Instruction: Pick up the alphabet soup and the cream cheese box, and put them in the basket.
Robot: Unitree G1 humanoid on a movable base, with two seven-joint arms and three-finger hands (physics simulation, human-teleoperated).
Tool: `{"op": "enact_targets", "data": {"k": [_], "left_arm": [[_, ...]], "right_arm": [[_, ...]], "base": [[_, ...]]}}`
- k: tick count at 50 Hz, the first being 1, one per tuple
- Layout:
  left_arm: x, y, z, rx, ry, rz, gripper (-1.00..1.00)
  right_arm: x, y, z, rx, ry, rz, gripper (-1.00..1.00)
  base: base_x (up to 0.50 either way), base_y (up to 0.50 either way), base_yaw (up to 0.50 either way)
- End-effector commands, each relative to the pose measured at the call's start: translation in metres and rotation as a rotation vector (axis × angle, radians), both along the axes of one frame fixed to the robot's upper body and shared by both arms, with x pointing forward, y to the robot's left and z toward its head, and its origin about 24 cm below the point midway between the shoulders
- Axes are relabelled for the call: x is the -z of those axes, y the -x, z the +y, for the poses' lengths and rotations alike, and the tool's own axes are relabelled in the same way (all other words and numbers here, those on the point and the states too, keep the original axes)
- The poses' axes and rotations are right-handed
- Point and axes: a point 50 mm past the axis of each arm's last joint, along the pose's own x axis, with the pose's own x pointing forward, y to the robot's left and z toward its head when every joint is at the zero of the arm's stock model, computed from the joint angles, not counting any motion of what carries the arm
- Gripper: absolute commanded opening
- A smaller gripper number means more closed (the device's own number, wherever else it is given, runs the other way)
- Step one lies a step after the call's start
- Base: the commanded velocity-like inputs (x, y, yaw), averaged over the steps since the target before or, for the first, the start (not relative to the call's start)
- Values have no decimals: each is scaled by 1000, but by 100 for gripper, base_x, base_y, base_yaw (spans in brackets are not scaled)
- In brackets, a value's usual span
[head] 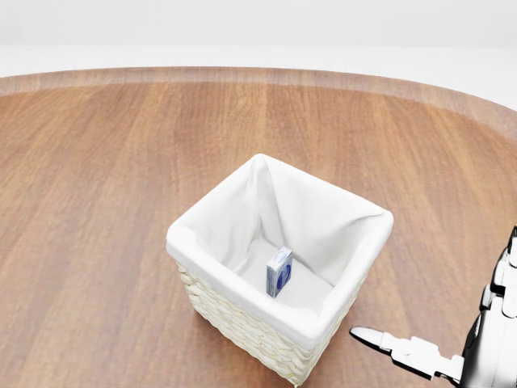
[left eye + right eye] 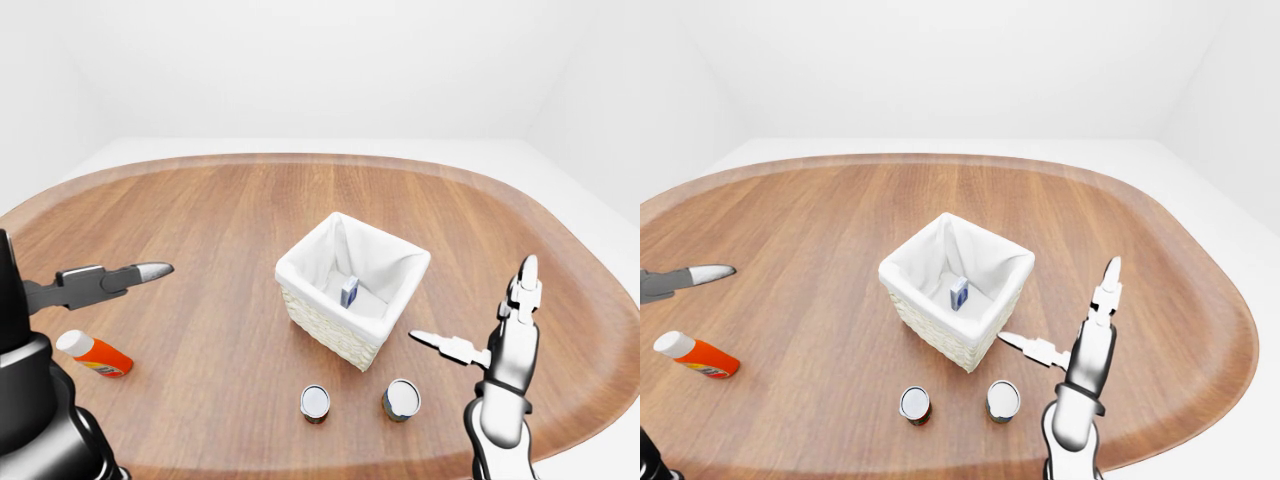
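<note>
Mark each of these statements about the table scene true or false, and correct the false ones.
1. The cream cheese box is inside the basket. True.
2. Two cans are in the basket. False: both are on the table, below the basket in the left-eye view.
3. The right hand grips a can. False: its fingers are spread and empty.
4. An orange bottle lies on its side at the left of the left-eye view. True.
5. The left hand holds the bottle. False: it holds nothing, above the bottle.

Head view looks down close on the basket (image 1: pixel 279 267); both eye views sit wider.
</note>
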Motion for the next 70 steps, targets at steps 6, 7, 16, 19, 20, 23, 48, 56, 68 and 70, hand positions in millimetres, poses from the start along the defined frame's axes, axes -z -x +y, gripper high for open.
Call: {"op": "enact_targets", "data": {"k": [6, 7, 16, 19, 20, 23, 48, 56, 68, 70], "left_arm": [[-1, 2, -2, 38, 20, -23, 100], [-1, 2, -2, 37, 19, -23, 100], [0, 1, -3, 32, 11, -12, 100], [-1, 2, -4, 33, 3, -13, 100], [-1, 2, -4, 32, 3, -13, 100], [0, 1, -3, 28, 8, -10, 100], [2, 1, -3, 31, 15, -1, 100], [2, 2, -4, 31, 9, -2, 100], [2, 2, -3, 30, 14, -1, 100], [2, 2, -3, 30, 14, -1, 100]], "right_arm": [[17, 8, 11, -141, 12, 114, 100], [18, 9, 12, -148, 21, 125, 100], [25, 11, 14, -159, 41, 166, 100], [27, 12, 15, -170, 48, 181, 100], [28, 12, 15, -169, 50, 185, 100], [32, 12, 14, -160, 55, 203, 100], [46, 10, 27, -248, 22, 257, 100], [57, 8, 31, -256, 38, 301, 100], [76, 6, 30, -235, 77, 377, 100], [77, 5, 31, -237, 74, 381, 100]], "base": [[0, 0, 0], [0, 0, 0], [0, 0, 0], [0, 0, 0], [0, 0, 0], [0, 0, 0], [0, 0, 0], [0, 0, 0], [0, 0, 0], [0, 0, 0]]}}
